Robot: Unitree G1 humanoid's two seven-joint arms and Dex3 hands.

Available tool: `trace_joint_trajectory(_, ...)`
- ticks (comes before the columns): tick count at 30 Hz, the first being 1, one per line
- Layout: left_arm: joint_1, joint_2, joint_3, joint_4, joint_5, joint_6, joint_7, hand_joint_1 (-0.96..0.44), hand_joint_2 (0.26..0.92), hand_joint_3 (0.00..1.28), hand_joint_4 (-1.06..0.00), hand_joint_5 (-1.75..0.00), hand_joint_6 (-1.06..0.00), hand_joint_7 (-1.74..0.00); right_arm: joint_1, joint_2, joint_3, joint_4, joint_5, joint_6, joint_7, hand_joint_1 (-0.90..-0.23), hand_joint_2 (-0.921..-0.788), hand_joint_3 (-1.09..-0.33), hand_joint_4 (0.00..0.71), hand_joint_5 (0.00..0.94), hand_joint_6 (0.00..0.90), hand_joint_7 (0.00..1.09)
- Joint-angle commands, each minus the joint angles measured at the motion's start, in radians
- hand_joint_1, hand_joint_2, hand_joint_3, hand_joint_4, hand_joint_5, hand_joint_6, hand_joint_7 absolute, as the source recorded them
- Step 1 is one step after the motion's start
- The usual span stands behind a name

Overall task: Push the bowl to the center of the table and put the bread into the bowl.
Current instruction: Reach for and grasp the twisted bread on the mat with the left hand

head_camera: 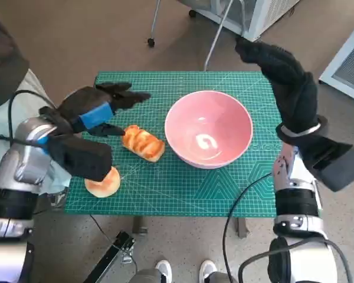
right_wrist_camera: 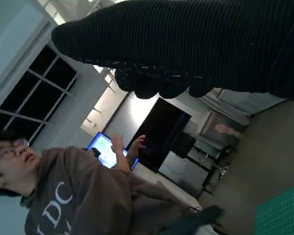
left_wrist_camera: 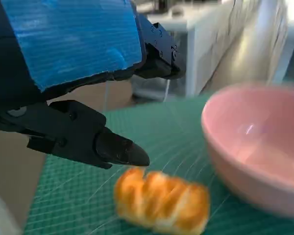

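A pink bowl (head_camera: 209, 127) stands near the middle of the green mat, empty; its side also fills the right part of the left wrist view (left_wrist_camera: 257, 147). A golden braided bread roll (head_camera: 143, 142) lies on the mat just left of the bowl, seen close up as the roll (left_wrist_camera: 161, 200). My left hand (head_camera: 97, 111) hovers over the mat beside the roll, fingers spread and holding nothing; one black fingertip (left_wrist_camera: 130, 152) hangs just above the roll. My right hand (head_camera: 280, 68) is raised at the table's far right edge, fingers extended, empty.
A round bun (head_camera: 103, 183) lies at the mat's front left, partly under my left forearm. The green mat (head_camera: 224, 188) covers the small table. A chair leg and white cabinet stand beyond the far edge. A person in a brown sweatshirt (right_wrist_camera: 73, 205) sits nearby.
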Motion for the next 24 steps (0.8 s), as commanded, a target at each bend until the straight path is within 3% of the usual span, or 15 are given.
trace_joint_trajectory(1,-0.064,-0.008,-0.052,0.092,0.056,-0.017,0.019,-0.26,0.836,0.00,-0.28,0.00,-0.41,-0.08,0.040,-0.004,0.014,-0.028,-0.008,0.007,-0.018,-0.692,-0.921,-0.729,0.238,0.034,-0.001,0.63)
trace_joint_trajectory(12,-0.124,-0.035,-0.113,0.226,0.095,-0.034,0.030,-0.21,0.832,0.00,-0.28,0.00,-0.40,-0.08,0.072,-0.003,0.023,-0.080,0.010,0.018,-0.036,-0.693,-0.921,-0.732,0.232,0.034,-0.001,0.64)
trace_joint_trajectory(24,-0.156,-0.065,-0.157,0.309,0.101,-0.021,0.016,-0.23,0.822,0.00,-0.30,-0.01,-0.42,-0.09,0.080,0.002,0.028,-0.092,0.029,0.021,-0.039,-0.684,-0.921,-0.729,0.232,0.035,-0.001,0.65)
